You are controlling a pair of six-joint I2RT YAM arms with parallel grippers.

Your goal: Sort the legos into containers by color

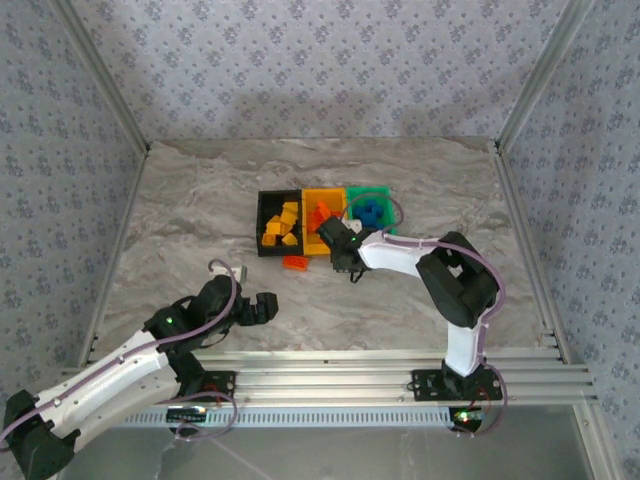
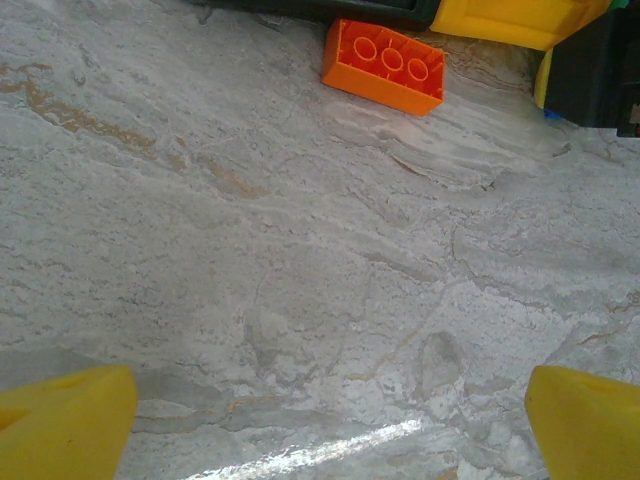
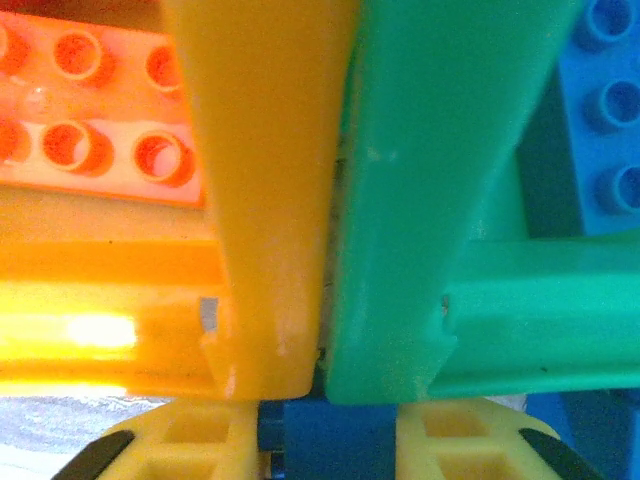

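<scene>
Bins stand joined in a row near the middle of the table [image 1: 180, 200]. We see the black bin [image 1: 261, 220] holding yellow legos [image 1: 284, 225], the orange bin [image 1: 325, 191] holding orange-red legos [image 1: 320, 213], and the green bin [image 1: 388, 195] holding blue legos [image 1: 372, 210]. One orange brick [image 1: 295, 263] lies loose on the marbled surface, studs down, just in front of the black bin.

The right gripper [image 1: 342, 250] hangs at the near side of the row, where the orange and green bins meet. From its wrist camera we see its yellow fingers [image 3: 190, 445] clenched on a small blue brick [image 3: 325, 440] (just a small part of it shows between the pads), right below the two bins' adjoining walls.

The left gripper [image 1: 262, 305] hovers over bare table, well apart from the bins. Its jaws are spread wide with nothing between them, and the loose orange brick lies ahead of it.
</scene>
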